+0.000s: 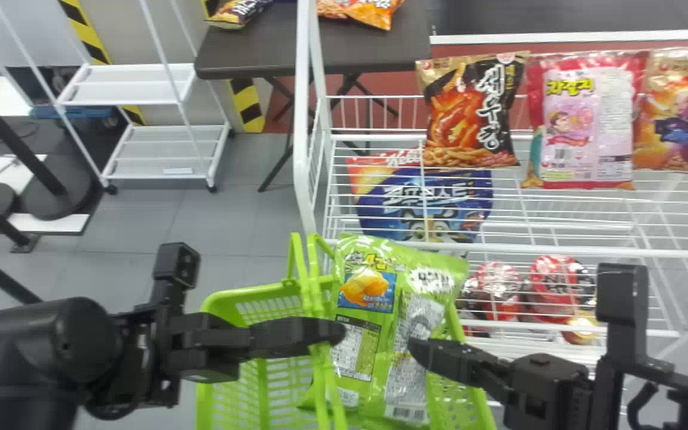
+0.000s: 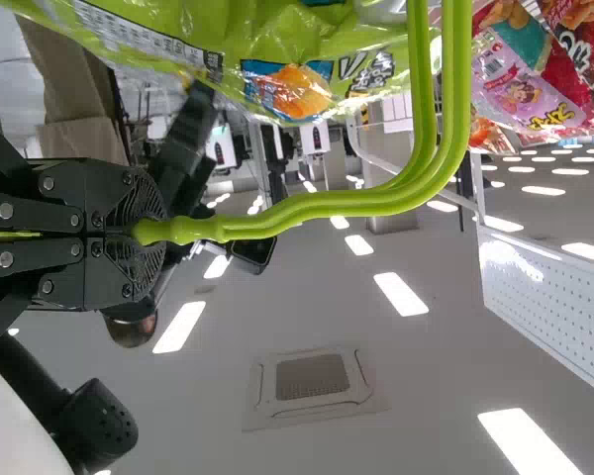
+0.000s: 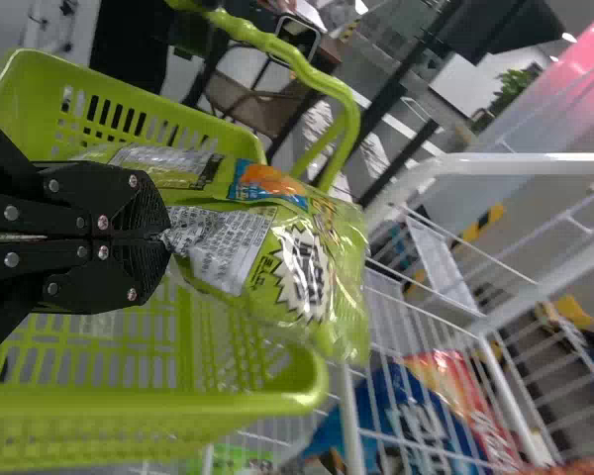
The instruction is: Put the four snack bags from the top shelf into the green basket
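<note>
- While the left gripper point(image 1: 337, 332) presses its two fingers together around the handles point(image 2: 327, 205) of the green basket point(image 1: 230, 292), the right gripper point(image 1: 418, 349) pinches a green snack bag point(image 1: 433, 280).
- The right gripper's fingers are closed on a crumpled fold of the bag's printed label point(image 3: 218, 247), with no visible gap between them.
- From that pinch the bag reaches away from the robot and toward the left gripper, over the basket.
- Beyond the right gripper, on the top shelf of the white rack point(image 1: 565, 246), lie three more bags: a black-and-orange one point(image 1: 469, 113), a pink one point(image 1: 586, 119) to its right, and an orange one point(image 1: 681, 113) farthest right.
- Lower in the rack, beyond both grippers, is a blue bag point(image 1: 424, 200).
</note>
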Controlling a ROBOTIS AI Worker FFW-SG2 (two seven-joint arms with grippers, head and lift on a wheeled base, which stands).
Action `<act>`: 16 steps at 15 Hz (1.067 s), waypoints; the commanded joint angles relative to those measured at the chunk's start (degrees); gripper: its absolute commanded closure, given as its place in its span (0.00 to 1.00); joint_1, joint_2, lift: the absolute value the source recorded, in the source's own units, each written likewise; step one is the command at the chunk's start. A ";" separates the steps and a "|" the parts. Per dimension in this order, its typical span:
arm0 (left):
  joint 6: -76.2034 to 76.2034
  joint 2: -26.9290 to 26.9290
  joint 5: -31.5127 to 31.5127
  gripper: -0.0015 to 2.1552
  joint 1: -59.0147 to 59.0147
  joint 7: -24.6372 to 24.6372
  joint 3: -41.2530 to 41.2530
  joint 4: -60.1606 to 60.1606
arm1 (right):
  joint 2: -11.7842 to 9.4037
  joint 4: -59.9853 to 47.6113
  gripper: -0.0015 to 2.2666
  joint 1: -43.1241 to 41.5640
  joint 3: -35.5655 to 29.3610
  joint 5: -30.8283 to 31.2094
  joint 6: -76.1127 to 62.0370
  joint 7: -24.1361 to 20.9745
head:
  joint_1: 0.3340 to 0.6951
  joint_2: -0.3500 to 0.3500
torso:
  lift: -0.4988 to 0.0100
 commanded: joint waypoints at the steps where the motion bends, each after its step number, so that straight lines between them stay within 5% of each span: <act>1: 0.46 0.00 0.01 1.00 0.16 -0.66 -0.45 -0.16 | 0.06 5.33 0.99 -2.88 5.17 1.80 0.03 -0.91 | 1.00 0.77 | 0.98; 5: 0.46 0.00 0.09 1.00 0.25 -0.66 -0.45 -0.25 | 0.06 16.76 0.99 -9.65 14.84 3.47 -0.15 -3.81 | 1.00 0.93 | 0.98; 6: 0.46 0.00 0.09 1.00 0.25 -0.66 -0.45 -0.25 | 0.06 18.25 0.89 -10.88 16.60 3.47 0.38 -4.07 | 1.00 0.96 | 0.98; 7: 0.46 0.09 0.18 1.00 0.34 -0.66 -0.36 -0.25 | 0.06 18.95 0.59 -11.49 18.09 3.29 1.96 -4.07 | 1.00 1.00 | 0.98; 8: 0.46 0.09 0.18 1.00 0.34 -0.66 -0.36 -0.25 | 0.06 18.78 0.09 -11.67 18.53 3.20 4.25 -4.07 | 1.00 1.00 | 0.98; 9: 0.46 0.09 0.18 1.00 0.34 -0.66 -0.27 -0.25 | 0.06 18.08 0.00 -11.67 17.83 2.85 6.53 -4.07 | 1.00 1.00 | 0.98; 15: 0.29 0.09 0.18 1.00 0.34 -0.66 -0.36 0.01 | 0.06 9.02 0.02 -9.21 -1.51 -10.07 18.48 -2.58 | 1.00 1.00 | 0.98; 16: 0.29 0.09 0.18 1.00 0.34 -0.66 -0.36 0.01 | 0.06 7.00 0.02 -8.68 -5.55 -12.18 18.78 -2.58 | 1.00 0.94 | 0.98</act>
